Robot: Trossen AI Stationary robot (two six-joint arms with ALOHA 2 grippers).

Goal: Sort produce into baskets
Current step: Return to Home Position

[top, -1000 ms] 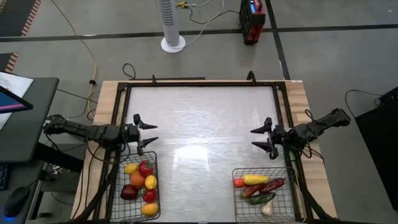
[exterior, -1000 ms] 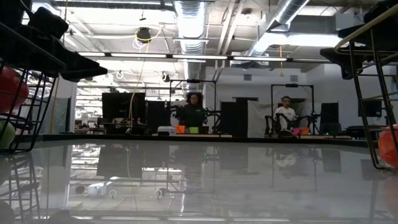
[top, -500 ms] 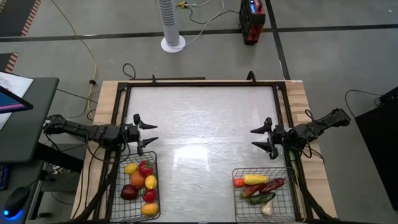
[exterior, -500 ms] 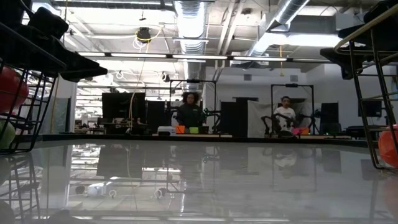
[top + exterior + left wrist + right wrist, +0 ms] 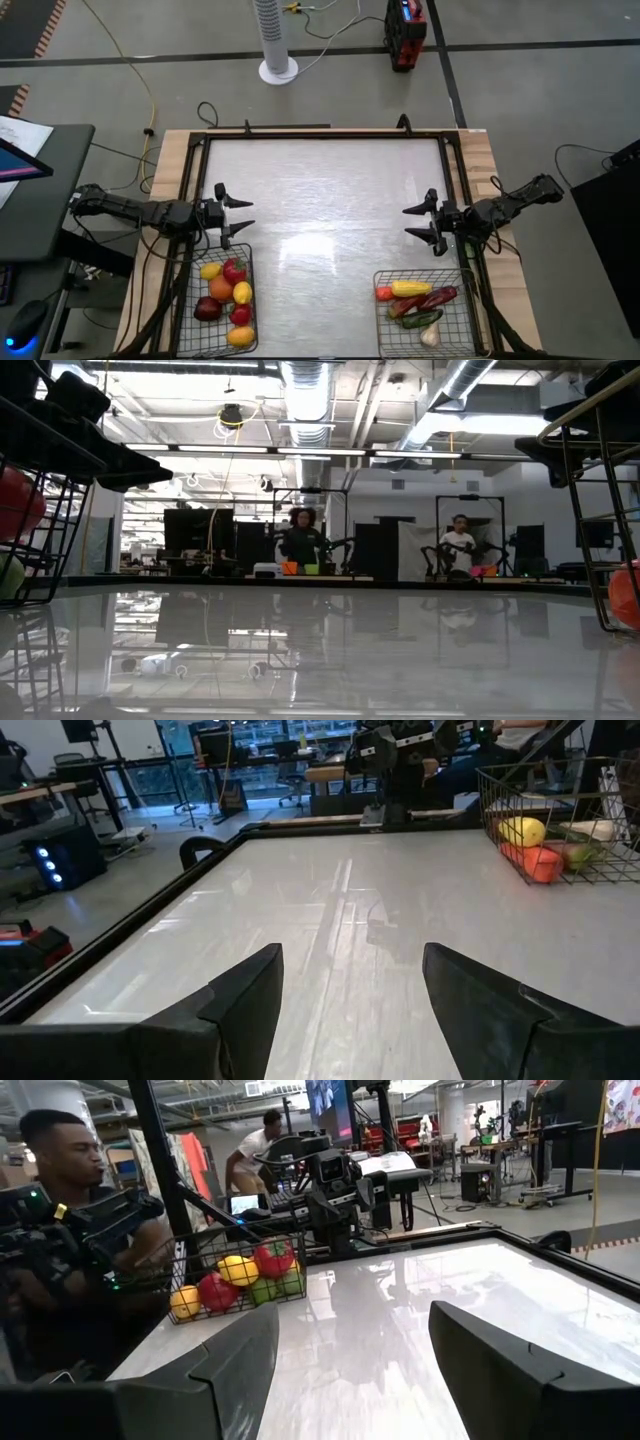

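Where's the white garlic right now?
In the high view, the garlic lies in the right-side basket, next to a green vegetable.

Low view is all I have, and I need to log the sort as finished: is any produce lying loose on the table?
Observer: None. The high view shows no produce on the table outside the two baskets.
Operator: Where do the baskets sit?
Observer: One beside each arm. The left basket holds round red, yellow and orange pieces. The right basket holds mostly elongated ones and the garlic.
Operator: And the arms?
Observer: The left arm and right arm each sit at their own side of the table, jaws open and holding nothing.
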